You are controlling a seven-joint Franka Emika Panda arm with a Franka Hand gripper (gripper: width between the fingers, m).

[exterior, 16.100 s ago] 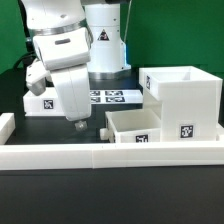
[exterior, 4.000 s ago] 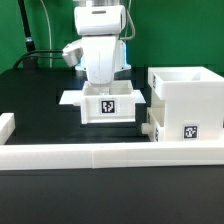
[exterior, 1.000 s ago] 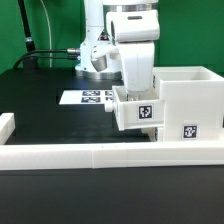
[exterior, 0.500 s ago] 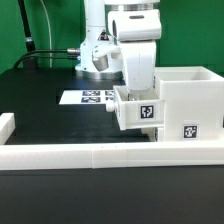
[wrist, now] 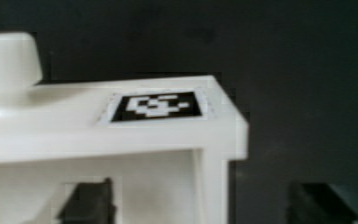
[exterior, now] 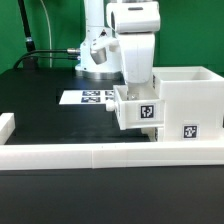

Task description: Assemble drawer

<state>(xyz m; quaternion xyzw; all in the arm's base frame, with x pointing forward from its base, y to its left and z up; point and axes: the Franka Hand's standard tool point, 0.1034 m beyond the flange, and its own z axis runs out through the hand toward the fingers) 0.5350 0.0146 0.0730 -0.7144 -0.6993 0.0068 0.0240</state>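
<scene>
A robot arm's hand is releasing a small white drawer tray, its fingers opening inside it, with the tray sitting partly out of the open side of the tall white casing at three o'clock. The tray is looking slightly tilted, so pushing on could be jamming an edge against the casing, shoving the casing sideways, or twisting the tray in its slot
</scene>
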